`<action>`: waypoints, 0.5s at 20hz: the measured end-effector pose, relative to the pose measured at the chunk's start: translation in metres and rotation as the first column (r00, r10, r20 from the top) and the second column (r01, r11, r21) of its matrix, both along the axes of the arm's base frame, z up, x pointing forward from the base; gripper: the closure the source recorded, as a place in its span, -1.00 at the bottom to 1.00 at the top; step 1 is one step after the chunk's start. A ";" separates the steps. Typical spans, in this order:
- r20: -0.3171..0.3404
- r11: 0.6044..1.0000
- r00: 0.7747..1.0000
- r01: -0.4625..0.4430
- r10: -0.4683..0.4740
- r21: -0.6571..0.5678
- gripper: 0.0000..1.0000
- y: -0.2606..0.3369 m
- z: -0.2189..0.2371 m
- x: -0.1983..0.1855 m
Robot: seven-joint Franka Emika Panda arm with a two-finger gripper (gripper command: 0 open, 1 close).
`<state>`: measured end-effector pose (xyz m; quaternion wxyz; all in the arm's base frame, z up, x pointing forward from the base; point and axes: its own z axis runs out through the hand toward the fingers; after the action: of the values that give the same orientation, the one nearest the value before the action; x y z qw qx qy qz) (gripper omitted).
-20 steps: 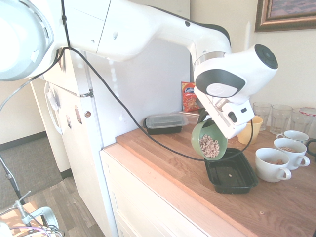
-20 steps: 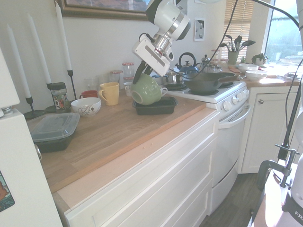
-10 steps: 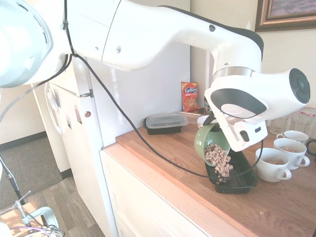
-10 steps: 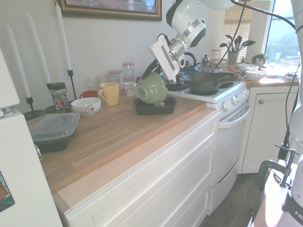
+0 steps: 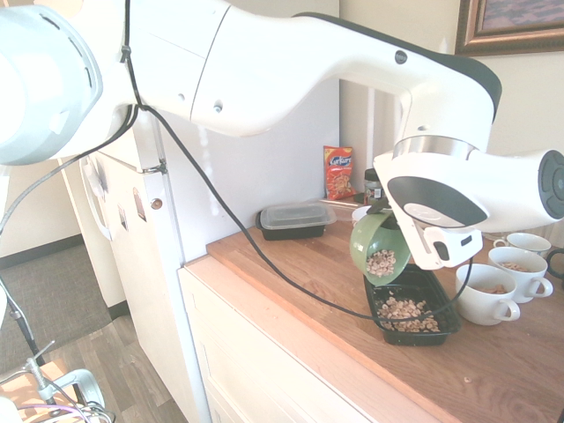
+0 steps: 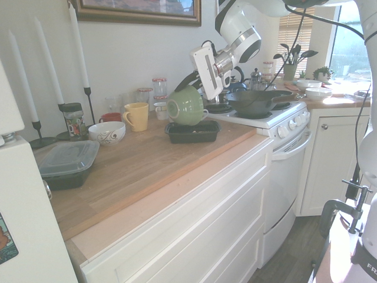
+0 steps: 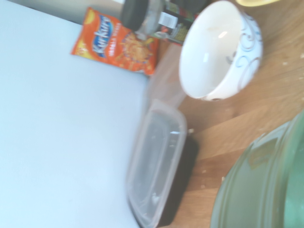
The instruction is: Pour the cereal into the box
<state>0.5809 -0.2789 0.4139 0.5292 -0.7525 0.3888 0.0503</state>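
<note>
Well, from where I stand the big wooden worktop (image 5: 308, 264) carries everything, and the white arm reaches out over its far end. Below the arm's hand sits the box (image 5: 445, 322), the shallow black tray, flat on the wood just beside the white mugs (image 5: 485, 293). Over it hangs the green mug (image 5: 379, 247), tipped well over so its mouth faces down toward the tray.

Most of the pouring looks done, I'd judge: a good heap of the cereal (image 5: 405, 311) already lies inside the box, while a smaller clump sits at the mug's lower lip, not yet out. What is left seems to be tipping out that remainder and then setting the mug aside.

The gripper (image 6: 184, 84) comes in from above and behind the mug; its dark fingers are clenched on the mug, at the rim or handle side as far as I can make out, and they carry its whole weight clear of the tray.
</note>
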 end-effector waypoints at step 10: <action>0.034 0.996 0.999 -0.023 0.020 0.085 1.00 -0.017 -0.021 -0.012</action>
<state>0.5689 -0.2963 0.3932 0.5668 -0.7340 0.3693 0.0602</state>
